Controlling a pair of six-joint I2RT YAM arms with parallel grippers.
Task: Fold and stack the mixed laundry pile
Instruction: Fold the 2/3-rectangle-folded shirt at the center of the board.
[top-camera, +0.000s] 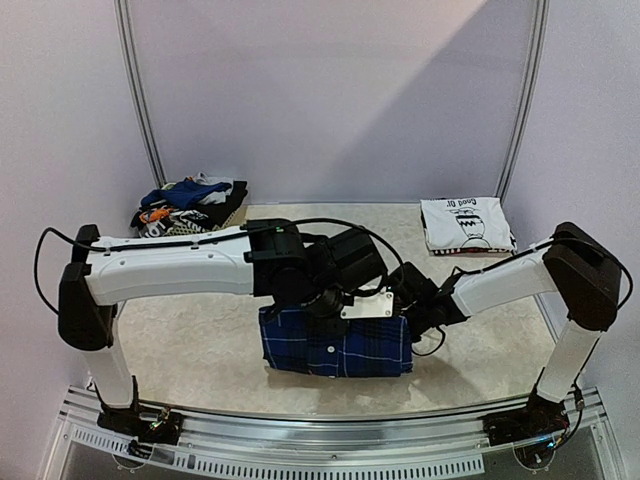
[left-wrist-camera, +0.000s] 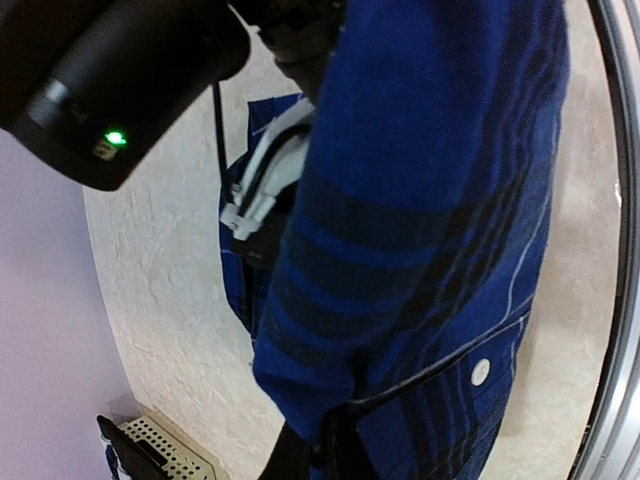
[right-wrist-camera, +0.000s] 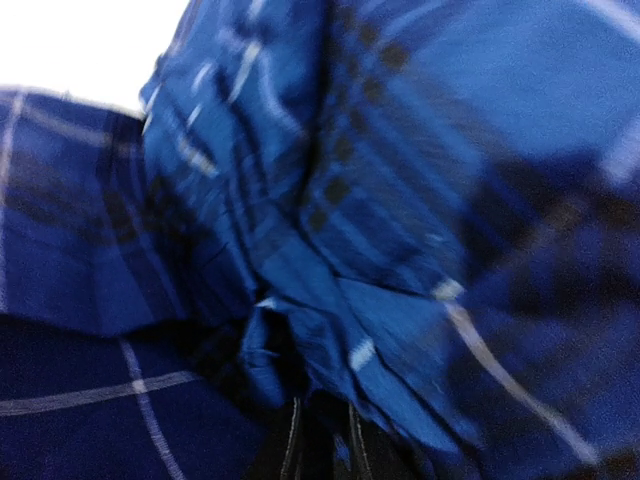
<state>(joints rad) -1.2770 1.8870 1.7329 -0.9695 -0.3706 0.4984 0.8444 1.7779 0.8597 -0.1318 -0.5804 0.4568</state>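
The blue-and-black plaid shirt (top-camera: 335, 345) lies partly folded at the table's middle front. My left gripper (top-camera: 330, 300) is shut on a fold of the plaid shirt (left-wrist-camera: 420, 250), which drapes over its fingers in the left wrist view. My right gripper (top-camera: 415, 315) is opening at the shirt's right edge; bunched plaid cloth (right-wrist-camera: 330, 250) fills the right wrist view. The mixed laundry pile (top-camera: 190, 207), with blue, black, grey and orange-white pieces, sits at the back left. A folded white printed T-shirt (top-camera: 465, 223) lies at the back right.
The laundry pile rests in a small white basket (top-camera: 232, 217) against the back wall. Metal frame posts (top-camera: 140, 90) stand at the back corners. A metal rail (top-camera: 330, 430) runs along the table's front edge. Both arms cross the table's middle.
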